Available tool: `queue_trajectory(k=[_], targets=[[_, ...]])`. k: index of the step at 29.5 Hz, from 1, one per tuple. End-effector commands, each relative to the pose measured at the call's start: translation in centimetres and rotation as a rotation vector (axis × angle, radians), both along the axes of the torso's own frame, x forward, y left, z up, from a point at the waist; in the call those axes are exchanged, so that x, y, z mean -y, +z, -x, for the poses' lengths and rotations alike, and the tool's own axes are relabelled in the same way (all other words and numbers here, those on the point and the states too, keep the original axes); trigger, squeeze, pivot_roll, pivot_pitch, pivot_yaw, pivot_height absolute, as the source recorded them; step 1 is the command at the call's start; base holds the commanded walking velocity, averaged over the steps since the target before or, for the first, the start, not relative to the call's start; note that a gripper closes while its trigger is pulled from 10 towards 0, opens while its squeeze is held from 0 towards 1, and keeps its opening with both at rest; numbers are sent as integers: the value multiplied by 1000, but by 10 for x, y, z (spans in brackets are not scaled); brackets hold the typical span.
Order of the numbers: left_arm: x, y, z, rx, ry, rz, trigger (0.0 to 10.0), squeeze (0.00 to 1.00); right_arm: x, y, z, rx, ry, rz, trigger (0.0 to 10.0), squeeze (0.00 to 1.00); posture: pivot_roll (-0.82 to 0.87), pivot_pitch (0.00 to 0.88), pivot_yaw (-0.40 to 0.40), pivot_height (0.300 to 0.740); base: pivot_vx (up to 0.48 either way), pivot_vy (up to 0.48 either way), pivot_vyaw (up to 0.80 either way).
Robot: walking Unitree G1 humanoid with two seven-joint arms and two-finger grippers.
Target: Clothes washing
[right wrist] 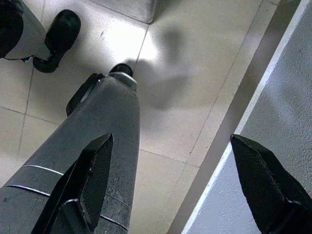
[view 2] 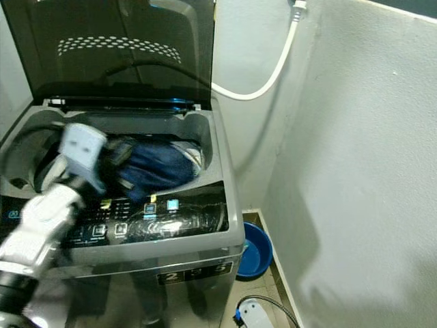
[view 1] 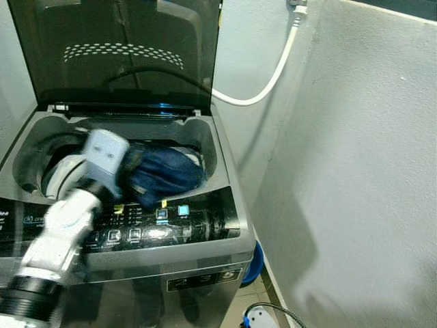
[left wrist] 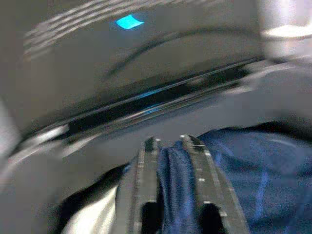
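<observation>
While a dark blue denim garment lies heaped in the mouth of the top-loading washing machine, the left tool has its two black fingers clamped on a fold of that blue cloth, just above the drum opening. The drum's pale rim shows beside the fold, deeper in the tub. Behind the garment the machine's tinted lid stands raised, and in front of it runs the glossy control panel. A white hose curves from the wall to the machine's rear corner, and a blue basin sits on the floor beside the machine. Hanging idle over the tiled floor, the right tool has its fingers spread wide apart.
</observation>
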State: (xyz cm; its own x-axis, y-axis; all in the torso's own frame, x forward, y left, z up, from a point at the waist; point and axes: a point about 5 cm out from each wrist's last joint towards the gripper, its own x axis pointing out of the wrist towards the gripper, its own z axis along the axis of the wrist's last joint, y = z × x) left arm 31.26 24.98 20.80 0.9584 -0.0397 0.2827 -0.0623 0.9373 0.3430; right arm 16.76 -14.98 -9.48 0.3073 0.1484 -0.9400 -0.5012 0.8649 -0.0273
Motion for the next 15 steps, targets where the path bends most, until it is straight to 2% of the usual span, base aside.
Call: queue_trajectory(k=[1,5,6,8,9,11,12,13,14,15], targets=[[-19,-14,3,-70,125,-29,10000,1000,2,0,0,-2,9,7,10000,0,293,0,-115,740,0,0,0],[-19,-14,3,-70,125,-29,10000,1000,2,0,0,-2,9,7,10000,0,293,0,-115,740,0,0,0],[-30,-24,8,-110,208,-37,10000,1000,2,0,0,-2,11,7,10000,0,291,0,-114,740,0,0,0],[-17,-34,11,-122,141,9,10000,1000,4,0,0,-3,8,8,10000,0,284,0,-112,740,0,0,0],[-17,-34,11,-122,141,9,10000,1000,4,0,0,-3,8,8,10000,0,284,0,-112,740,0,0,0],[3,-25,12,-65,18,48,10000,1000,5,0,1,-4,6,10,10000,0,285,0,-114,740,0,0,0],[3,-25,12,-65,18,48,10000,1000,5,0,1,-4,6,10,10000,0,285,0,-114,740,0,0,0],[12,-17,13,-35,-47,81,10000,1000,5,0,1,-5,6,11,10000,0,287,0,-115,740,0,0,0],[23,-7,14,5,-122,128,10000,518,5,0,1,-5,6,11,10000,0,287,0,-115,740,0,0,0],[30,1,16,31,-173,163,10000,314,5,0,2,-5,6,11,10000,0,287,0,-115,740,0,0,0]])
